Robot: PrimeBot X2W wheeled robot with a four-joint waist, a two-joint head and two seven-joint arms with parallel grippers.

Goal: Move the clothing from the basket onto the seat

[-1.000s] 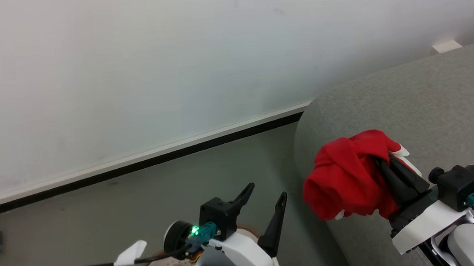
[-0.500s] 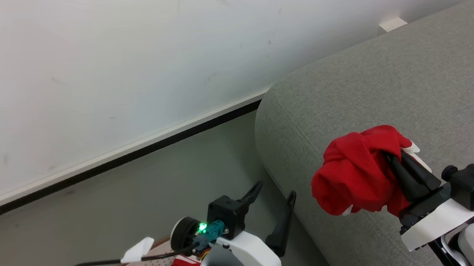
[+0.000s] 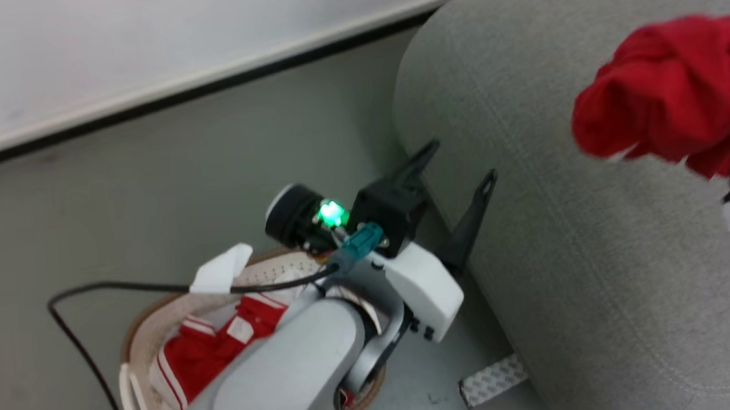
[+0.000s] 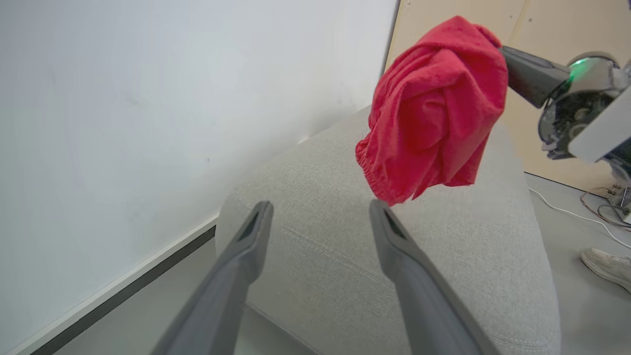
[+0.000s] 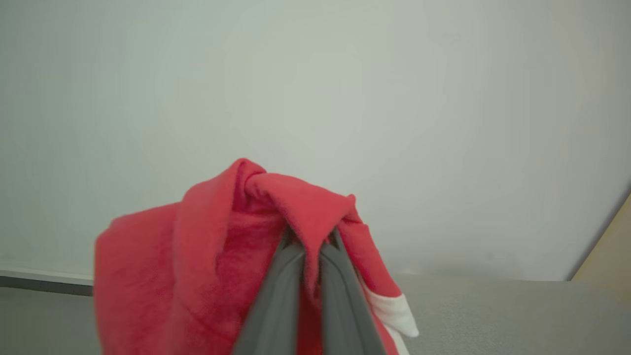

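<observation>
the right gripper point(image 5: 308, 241) is clamped on a red garment point(image 3: 663, 97), which hangs over the sofa point(image 3: 570, 247) at 2 o'clock in the head view. the left gripper point(image 3: 460, 159) is empty, fingers wide apart, just beside the sofa's edge. the basket point(image 3: 145, 313), at 8 o'clock, holds more red clothing point(image 3: 213, 347).

Room edge, plain and evenly lit.
Smooth matte white wall point(image 3: 130, 41) met dull grey-green floor point(image 3: 143, 196) along a thin black skirting strip point(image 3: 199, 89); a tan board panel point(image 4: 567, 24) stood beyond; a short strip of patterned white tape point(image 3: 493, 380) lay on the floor.
</observation>
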